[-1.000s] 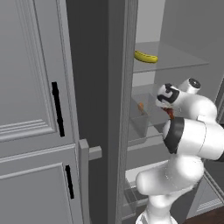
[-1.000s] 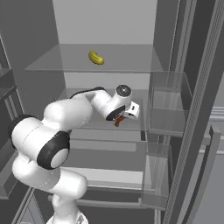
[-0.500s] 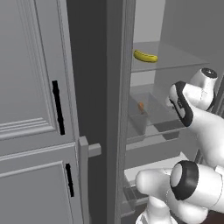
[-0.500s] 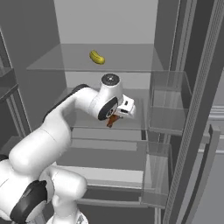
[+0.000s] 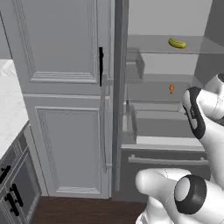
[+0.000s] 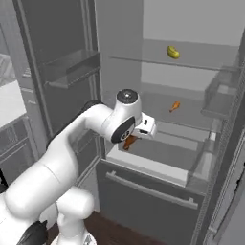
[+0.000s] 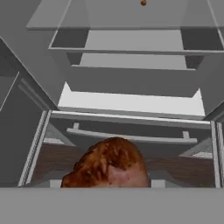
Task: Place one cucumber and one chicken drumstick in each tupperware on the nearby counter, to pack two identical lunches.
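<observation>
gripper [image 6: 130,141] held a drumstick [image 7: 107,168] between its fingers, out in front of the open fridge [image 6: 158,165], likely to carry it to a counter tray. second drumstick [image 6: 175,106] and a cucumber [image 6: 172,52] sat on fridge shelves.

We count 2 chicken drumsticks: 1 close up by the hand [image 7: 107,164], 1 farther back on a fridge shelf [image 6: 175,106]. We see 1 cucumber [image 6: 172,52] on the upper shelf [image 6: 206,67].
</observation>
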You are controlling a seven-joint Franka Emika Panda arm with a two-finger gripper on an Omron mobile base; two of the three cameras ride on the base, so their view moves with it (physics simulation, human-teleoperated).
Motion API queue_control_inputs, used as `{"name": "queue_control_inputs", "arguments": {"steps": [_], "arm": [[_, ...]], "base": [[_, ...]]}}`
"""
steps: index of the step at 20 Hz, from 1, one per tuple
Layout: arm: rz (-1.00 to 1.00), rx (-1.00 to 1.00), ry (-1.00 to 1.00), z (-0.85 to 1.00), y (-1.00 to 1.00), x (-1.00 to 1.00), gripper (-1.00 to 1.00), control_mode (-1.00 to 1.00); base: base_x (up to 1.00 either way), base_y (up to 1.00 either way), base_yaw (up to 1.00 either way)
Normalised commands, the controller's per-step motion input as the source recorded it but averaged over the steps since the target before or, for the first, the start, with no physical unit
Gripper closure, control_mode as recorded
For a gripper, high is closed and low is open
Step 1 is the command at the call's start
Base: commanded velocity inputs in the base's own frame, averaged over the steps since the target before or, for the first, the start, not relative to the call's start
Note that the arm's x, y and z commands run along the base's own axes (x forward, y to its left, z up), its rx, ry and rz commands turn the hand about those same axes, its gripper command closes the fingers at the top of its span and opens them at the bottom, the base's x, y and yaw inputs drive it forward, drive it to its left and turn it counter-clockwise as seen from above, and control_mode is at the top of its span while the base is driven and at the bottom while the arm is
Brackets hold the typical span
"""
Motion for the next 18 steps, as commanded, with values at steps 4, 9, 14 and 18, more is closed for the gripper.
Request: {"name": "queue_control_inputs", "arguments": {"steps": [4, 9, 14, 18], "arm": [[0.00, 0.00, 0.00, 0.00, 0.00, 0.00, 1.00, 1.00], [0.00, 0.00, 0.00, 0.00, 0.00, 0.00, 1.00, 1.00], [0.00, 0.00, 0.00, 0.00, 0.00, 0.00, 1.00, 1.00], [0.00, 0.00, 0.00, 0.00, 0.00, 0.00, 1.00, 1.00]], "base": [[-0.57, 0.00, 0.88], [-0.55, 0.00, 0.89], [-0.60, 0.14, 0.84], [0.56, 0.13, 0.54]]}}
